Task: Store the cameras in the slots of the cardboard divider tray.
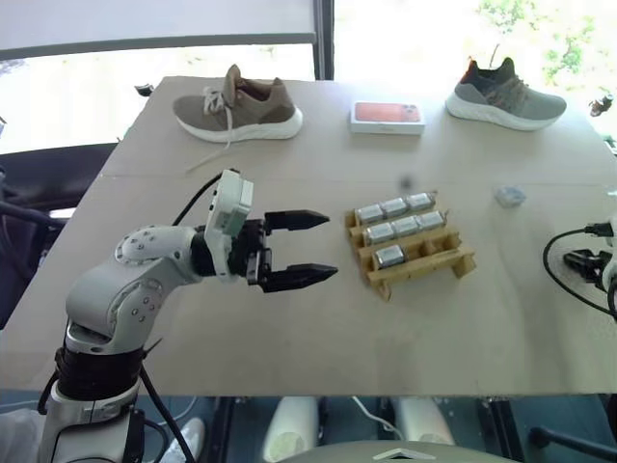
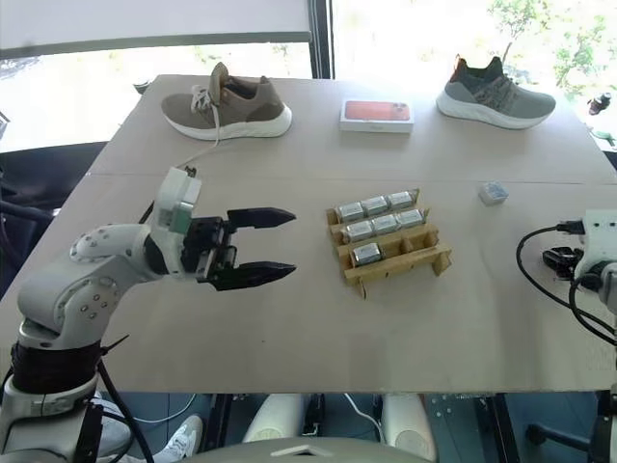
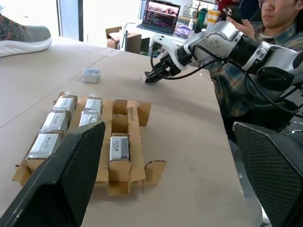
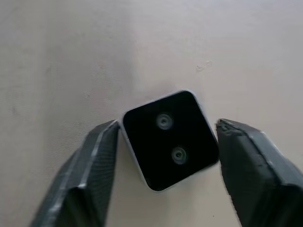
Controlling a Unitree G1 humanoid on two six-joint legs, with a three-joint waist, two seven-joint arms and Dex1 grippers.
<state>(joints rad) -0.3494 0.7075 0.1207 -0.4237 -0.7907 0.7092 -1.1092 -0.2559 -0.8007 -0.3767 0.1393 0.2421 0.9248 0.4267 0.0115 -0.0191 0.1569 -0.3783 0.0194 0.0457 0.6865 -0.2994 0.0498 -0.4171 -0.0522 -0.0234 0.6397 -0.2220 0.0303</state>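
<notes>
Work surface is a tan board table (image 1: 289,318) set before bright windows; at its far edge stand a brown sneaker (image 1: 238,106), a flat white box with red-orange top (image 1: 387,116) and a grey sneaker (image 1: 505,96). In the left wrist view a person (image 3: 265,28) in a plaid shirt sits beyond the table's end, with a laptop (image 3: 162,15) and a cardboard carton behind. The cardboard divider tray (image 1: 410,241) lies flat mid-table, right of centre. Seven silver-grey cameras (image 1: 393,230) sit in its slots: three in the far row, three in the middle row, one in the near row; the remaining slots stand open. One more camera (image 1: 510,196) lies loose on the board, off to the right of the tray and apart from it. Left gripper (image 1: 313,248) hovers above the table just left of the tray, pointing toward it, fingers spread wide, nothing between them and touching nothing. Right gripper (image 4: 163,156) is at the table's right side, tips down at the board; a dark-faced camera (image 4: 168,138) with two small lenses lies on the table between its fingers (image 4: 94,161). One finger sits against the block's corner, the other just beside its opposite edge; whether the pinch is complete, I cannot tell.
</notes>
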